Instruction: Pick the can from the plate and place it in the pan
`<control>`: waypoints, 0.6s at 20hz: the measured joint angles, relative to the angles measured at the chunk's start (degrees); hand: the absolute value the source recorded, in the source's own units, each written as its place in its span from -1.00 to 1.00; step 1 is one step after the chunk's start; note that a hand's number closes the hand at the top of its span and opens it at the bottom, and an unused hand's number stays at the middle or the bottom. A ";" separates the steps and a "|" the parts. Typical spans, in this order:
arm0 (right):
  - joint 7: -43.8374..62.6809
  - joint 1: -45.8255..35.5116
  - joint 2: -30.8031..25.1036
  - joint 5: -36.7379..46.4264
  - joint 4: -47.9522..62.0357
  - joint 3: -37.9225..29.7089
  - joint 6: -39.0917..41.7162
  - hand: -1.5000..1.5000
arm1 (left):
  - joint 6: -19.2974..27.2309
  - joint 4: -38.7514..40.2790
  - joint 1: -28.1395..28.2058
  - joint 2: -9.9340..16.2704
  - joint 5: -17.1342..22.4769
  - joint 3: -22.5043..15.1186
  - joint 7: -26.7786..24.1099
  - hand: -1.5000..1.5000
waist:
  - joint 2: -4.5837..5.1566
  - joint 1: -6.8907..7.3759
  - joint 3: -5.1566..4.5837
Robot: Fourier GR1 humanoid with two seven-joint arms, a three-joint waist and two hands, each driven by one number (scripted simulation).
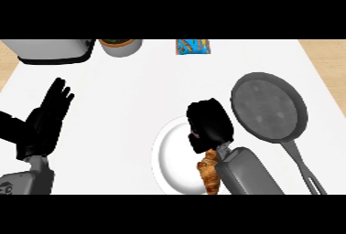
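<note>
Right robot hand [211, 125] curls over plate [172, 160], apparently grasping the hidden can; pan [269, 107] empty, transfer remains. Left robot hand [49, 119] rests released.

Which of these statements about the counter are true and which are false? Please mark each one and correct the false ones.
1. The pan holds nothing. True.
2. A croissant lies in the pan. False: it lies on the plate, beside the right forearm.
3. The right hand is over the plate. True: it is curled above the plate's right part, and the can cannot be seen under it.
4. The left hand holds the can. False: it is open, fingers up, at the left edge and holds nothing.
5. The pan's handle points toward the far edge of the counter. False: it runs toward the lower right, the near side.
</note>
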 measured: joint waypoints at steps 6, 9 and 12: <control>15.67 1.03 0.06 5.07 -19.50 4.82 4.50 1.00 | -0.19 -1.19 -0.41 0.27 0.21 0.07 0.82 0.00 | 0.27 0.73 0.02; 22.19 0.68 0.07 5.52 -27.61 6.78 9.89 1.00 | 0.15 -1.46 -1.55 -0.40 -0.24 -0.80 1.58 0.00 | 0.62 1.37 0.04; 26.00 0.54 0.07 5.11 -33.43 6.33 13.28 1.00 | 0.46 -1.11 -2.01 -1.13 -1.04 -1.47 1.16 0.00 | 0.87 1.82 0.05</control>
